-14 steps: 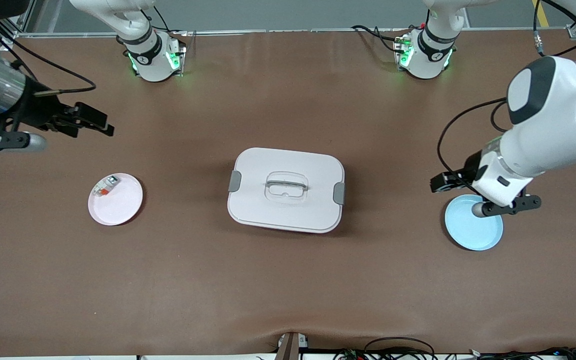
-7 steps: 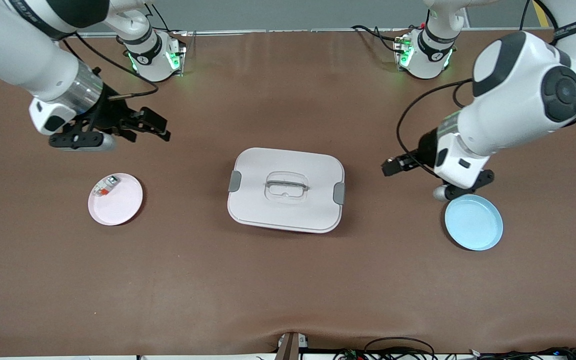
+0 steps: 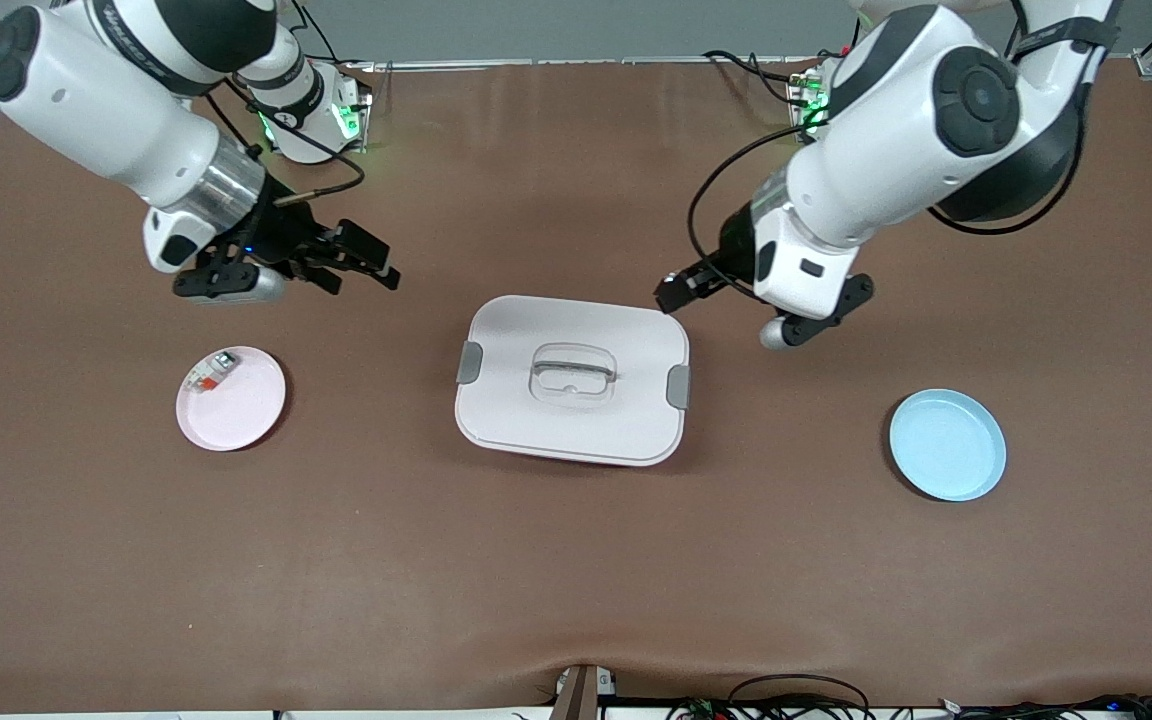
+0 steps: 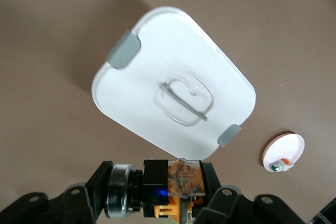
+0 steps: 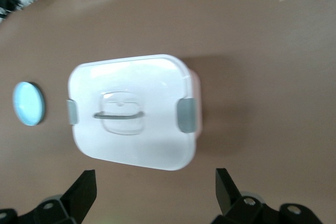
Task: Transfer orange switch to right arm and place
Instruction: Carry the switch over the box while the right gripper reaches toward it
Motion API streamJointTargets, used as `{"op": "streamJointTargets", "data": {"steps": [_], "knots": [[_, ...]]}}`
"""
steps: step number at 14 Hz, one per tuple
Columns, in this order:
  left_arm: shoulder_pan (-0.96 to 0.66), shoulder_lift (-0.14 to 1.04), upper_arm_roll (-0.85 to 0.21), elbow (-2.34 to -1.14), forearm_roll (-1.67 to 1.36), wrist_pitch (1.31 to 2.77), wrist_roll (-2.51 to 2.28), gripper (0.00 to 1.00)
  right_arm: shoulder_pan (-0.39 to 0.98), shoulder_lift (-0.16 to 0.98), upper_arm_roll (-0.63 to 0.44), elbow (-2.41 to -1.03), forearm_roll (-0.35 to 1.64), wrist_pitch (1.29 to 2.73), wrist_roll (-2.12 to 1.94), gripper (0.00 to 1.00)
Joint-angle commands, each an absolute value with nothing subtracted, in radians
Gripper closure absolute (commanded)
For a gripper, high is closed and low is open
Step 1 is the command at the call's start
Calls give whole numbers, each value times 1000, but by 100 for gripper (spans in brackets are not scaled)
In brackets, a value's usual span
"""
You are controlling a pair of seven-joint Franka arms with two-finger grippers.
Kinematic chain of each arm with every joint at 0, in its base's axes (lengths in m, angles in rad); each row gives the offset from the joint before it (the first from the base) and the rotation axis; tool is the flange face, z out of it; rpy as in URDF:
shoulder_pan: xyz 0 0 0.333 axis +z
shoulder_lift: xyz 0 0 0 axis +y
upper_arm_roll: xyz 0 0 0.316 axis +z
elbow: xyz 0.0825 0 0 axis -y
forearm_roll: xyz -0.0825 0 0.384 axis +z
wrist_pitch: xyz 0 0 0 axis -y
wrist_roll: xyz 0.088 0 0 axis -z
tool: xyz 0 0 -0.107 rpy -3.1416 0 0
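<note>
While one white rectangular lidded plastic box (image 3: 572,379) with two grey side clips sits at the middle of the brown desk (image 3: 576,560), two robot arms hang above it. The left claw (image 3: 671,293) is over the box's corner toward the left arm's end and farther from the front camera, clamped together on the one small dark blocky orange switch (image 4: 181,182), which the left wrist view shows pinched between the fingers. The right claw (image 3: 366,262) is over bare desk between the box and the right arm's end; its two fingers (image 5: 84,190) stand wide apart with nothing in them. Two round plates lie on the desk: one pale pink plate (image 3: 246,415) toward the right arm's end, carrying one small white-grey part (image 3: 210,374) with a red-orange patch, and one light blue plate (image 3: 947,445) toward the left arm's end.
</note>
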State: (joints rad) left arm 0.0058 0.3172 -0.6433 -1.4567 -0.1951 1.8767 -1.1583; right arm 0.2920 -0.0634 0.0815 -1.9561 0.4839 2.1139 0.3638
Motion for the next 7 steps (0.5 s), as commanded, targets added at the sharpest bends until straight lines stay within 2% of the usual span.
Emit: {"op": "streamJointTargets", "data": {"steps": [1,7], "knots": [[-17,356,-650,-1425,-209,1917,-1258,100,322,-94,72,-2022,575,2199,370,0],[-95,390,-647,-1424,-209,1994,-1485,100,376,-91,72,-2028,859,2313,371,0]]}}
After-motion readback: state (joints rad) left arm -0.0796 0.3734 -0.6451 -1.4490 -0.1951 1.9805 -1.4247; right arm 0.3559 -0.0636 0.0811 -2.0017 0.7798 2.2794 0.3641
